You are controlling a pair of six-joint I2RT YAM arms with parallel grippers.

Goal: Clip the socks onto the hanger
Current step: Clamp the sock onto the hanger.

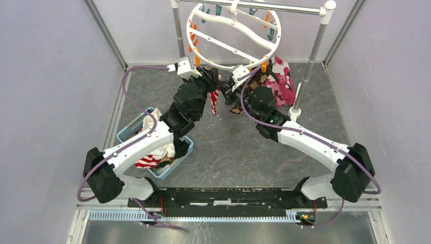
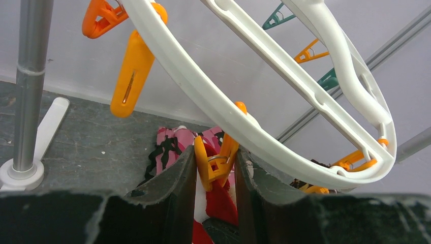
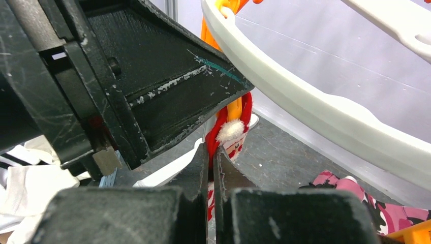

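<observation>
The hanger [image 1: 229, 68] is a white ring hung from the rail, with orange and teal clothespins round its rim [image 2: 203, 91]. My left gripper [image 2: 216, 157] is shut on the handles of one orange clothespin [image 2: 217, 163] at the ring's lower edge. Just below it, my right gripper [image 3: 212, 152] is shut on a red-and-white striped sock [image 3: 231, 132] and holds its top up against that clothespin. The sock's red cloth [image 2: 221, 201] shows between the left fingers, and the rest hangs down [image 1: 214, 101]. A brown argyle sock [image 1: 239, 108] hangs beside the right arm.
A blue basket [image 1: 133, 127] with more socks sits under the left arm. The pink camouflage cloth [image 1: 282, 81] lies at the back right. The silver rail [image 1: 254, 6] stands on poles [image 1: 312, 56] with a white foot [image 1: 295, 113]. Another orange clothespin [image 2: 132, 76] hangs nearby.
</observation>
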